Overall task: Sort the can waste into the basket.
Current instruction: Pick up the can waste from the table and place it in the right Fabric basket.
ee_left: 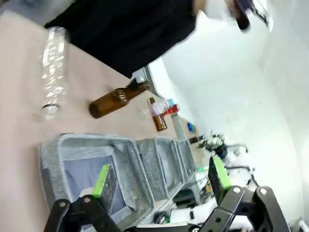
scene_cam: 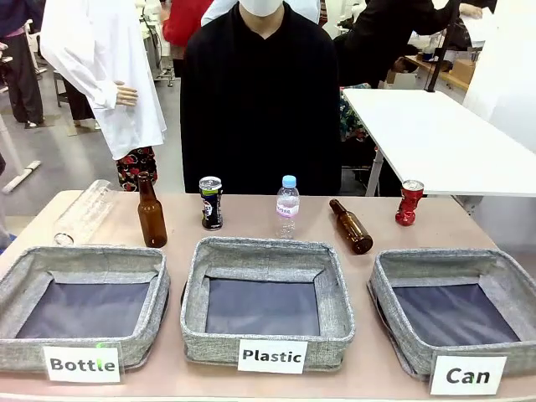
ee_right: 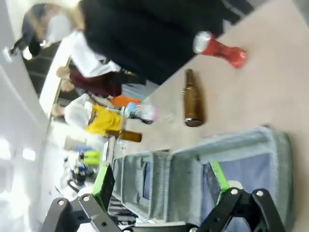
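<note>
The red dented can (scene_cam: 409, 203) stands at the table's far right, and lies sideways in the right wrist view (ee_right: 219, 48). Left of the middle, the black can (scene_cam: 211, 203) with a silver top stands upright. At the front right sits the grey basket (scene_cam: 444, 261) labelled "Can", with nothing inside. My right gripper (ee_right: 160, 179) hangs open short of that basket's near wall (ee_right: 231, 145), its green pads wide apart. My left gripper (ee_left: 160, 179) is open too, short of the basket at the left end (ee_left: 87, 145).
Baskets labelled "Bottle" (scene_cam: 84, 260) and "Plastic" (scene_cam: 266, 251) fill the front left and middle. Behind them are a clear bottle lying down (scene_cam: 84, 213), an upright brown bottle (scene_cam: 152, 213), a small water bottle (scene_cam: 287, 205) and a lying brown bottle (scene_cam: 352, 226). A person (scene_cam: 260, 100) stands at the far edge.
</note>
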`<state>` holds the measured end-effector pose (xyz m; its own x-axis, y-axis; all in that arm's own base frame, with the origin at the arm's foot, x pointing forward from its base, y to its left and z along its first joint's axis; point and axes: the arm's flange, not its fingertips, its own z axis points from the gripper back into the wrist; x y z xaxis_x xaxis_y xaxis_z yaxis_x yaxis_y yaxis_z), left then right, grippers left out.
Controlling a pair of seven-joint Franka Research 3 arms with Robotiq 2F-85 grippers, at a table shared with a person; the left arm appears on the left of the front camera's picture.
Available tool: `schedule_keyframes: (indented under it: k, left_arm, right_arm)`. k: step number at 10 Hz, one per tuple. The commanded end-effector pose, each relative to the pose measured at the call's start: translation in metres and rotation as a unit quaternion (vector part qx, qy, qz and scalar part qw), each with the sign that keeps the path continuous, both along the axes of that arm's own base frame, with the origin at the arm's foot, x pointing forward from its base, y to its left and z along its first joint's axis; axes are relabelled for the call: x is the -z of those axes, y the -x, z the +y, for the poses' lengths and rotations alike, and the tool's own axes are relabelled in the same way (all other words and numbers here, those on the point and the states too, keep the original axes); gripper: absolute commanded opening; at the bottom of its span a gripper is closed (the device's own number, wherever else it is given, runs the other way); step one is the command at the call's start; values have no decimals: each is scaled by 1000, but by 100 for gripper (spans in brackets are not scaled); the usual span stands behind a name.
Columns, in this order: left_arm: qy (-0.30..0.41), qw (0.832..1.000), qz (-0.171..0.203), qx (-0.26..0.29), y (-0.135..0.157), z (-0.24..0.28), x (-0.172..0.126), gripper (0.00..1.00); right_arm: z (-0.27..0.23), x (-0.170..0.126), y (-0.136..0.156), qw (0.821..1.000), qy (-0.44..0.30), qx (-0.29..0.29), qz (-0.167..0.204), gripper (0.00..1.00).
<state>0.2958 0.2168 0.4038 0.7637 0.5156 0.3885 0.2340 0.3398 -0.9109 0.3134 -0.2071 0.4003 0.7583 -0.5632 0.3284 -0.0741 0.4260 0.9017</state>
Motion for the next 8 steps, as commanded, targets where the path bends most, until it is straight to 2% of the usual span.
schedule_keyframes:
  k: [1, 2, 3, 4, 7, 8]
  left_arm:
    - [49, 998, 18, -30, 12, -66, 37, 100]
    - [56, 996, 39, -54, 10, -77, 38, 100]
    - [44, 995, 50, -68, 6, -86, 36, 100]
    - [50, 997, 40, -34, -16, -5, 30, 100]
    - [50, 997, 40, -34, -16, -5, 30, 100]
    - [50, 997, 40, -34, -16, -5, 30, 100]
  right_arm:
    - [51, 48, 44, 999, -13, 51, 14, 100]
    - [49, 52, 47, 997, -7, 71, 27, 100]
    - [54, 47, 51, 993, 42, 101, 39, 100]
    - [-19, 36, 5, 998, -16, 50, 37, 100]
    - [-19, 36, 5, 998, -16, 50, 37, 100]
    - [-14, 40, 3, 997, -19, 55, 53, 100]
